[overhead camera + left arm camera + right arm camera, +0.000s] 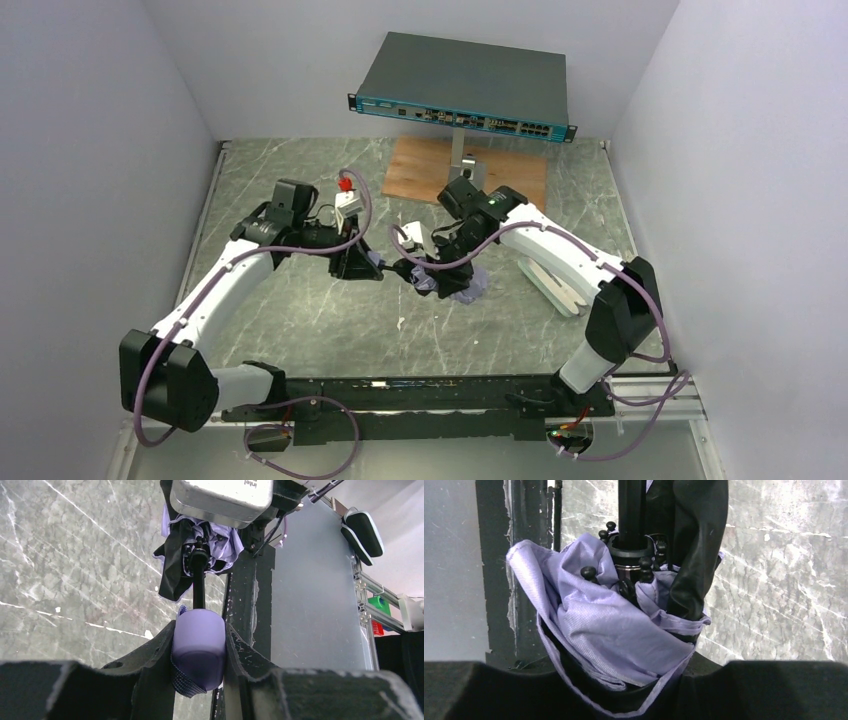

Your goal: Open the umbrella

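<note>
Umbrella [614, 635]: compact, folded; pale lavender fabric, black lining, thin black shaft [199, 587].
Left gripper [199, 632]: clamped on rounded lavender handle [198, 655].
Right gripper [624, 695]: clamped around bunched canopy [222, 540].
Position: umbrella bridges both grippers.

A robotics lab bench is showing here: white walls [90, 170] are enclosing a marble-patterned table [300, 320], and a network switch [462, 88] is sitting at its back.

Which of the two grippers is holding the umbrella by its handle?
The left gripper: it clamps the rounded lavender handle. The right gripper instead grips the bunched lavender canopy.
</note>
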### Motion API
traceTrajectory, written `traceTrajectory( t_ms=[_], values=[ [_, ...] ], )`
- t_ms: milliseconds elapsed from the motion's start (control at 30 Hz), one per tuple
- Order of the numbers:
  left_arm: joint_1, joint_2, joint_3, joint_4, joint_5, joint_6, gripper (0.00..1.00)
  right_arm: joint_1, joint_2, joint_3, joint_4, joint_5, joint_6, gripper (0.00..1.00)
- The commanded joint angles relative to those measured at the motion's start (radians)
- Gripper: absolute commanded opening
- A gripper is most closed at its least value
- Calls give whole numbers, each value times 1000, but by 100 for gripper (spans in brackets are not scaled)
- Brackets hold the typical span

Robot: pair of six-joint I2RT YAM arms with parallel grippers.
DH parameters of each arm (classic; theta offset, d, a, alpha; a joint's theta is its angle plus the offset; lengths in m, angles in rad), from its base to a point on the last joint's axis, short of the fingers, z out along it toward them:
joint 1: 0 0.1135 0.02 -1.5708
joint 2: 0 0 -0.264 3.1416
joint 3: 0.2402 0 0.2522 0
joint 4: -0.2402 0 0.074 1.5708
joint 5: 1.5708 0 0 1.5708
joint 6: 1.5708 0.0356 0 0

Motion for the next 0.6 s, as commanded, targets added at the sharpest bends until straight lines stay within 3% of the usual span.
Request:
traceTrajectory(
  t_ms=[0,100,200,333,467,567],
  values=[
    [72,6,59,-50,12,47,0,-53,-14,-79,22,-27,-152,0],
    [209,0,134,-240,40,212,0,-182,-26,-226,-45,63,-304,0],
    [390,12,217,-448,74,405,0,-388,-37,-356,-93,193,-470,0],
    [539,60,305,-712,70,657,0,-607,-10,-404,-120,315,-609,0],
    [590,103,334,-786,110,747,0,-629,14,-335,-153,274,-610,0],
    [583,77,309,-650,144,603,0,-555,24,-263,-178,201,-553,0]
  ],
)
